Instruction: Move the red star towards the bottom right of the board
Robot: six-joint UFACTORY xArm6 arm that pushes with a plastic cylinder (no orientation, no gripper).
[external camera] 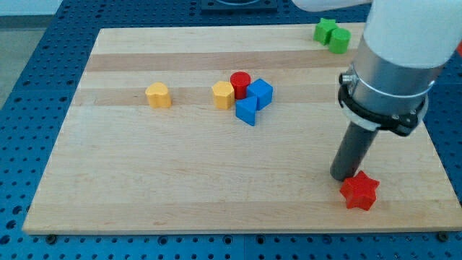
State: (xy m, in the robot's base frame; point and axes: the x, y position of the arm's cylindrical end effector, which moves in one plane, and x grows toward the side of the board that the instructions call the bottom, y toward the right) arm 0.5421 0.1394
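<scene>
The red star (359, 191) lies on the wooden board (180, 188) near its bottom right corner. My tip (342, 175) rests on the board just to the upper left of the star, touching or almost touching it. The dark rod rises from there to the white arm at the view's top right.
A red cylinder (240, 83), a blue cube (260, 94), a blue wedge-like block (246, 111) and a yellow hexagonal block (223, 94) cluster at the board's upper middle. A yellow heart (158, 94) lies to their left. Two green blocks (332, 35) sit at the top right edge.
</scene>
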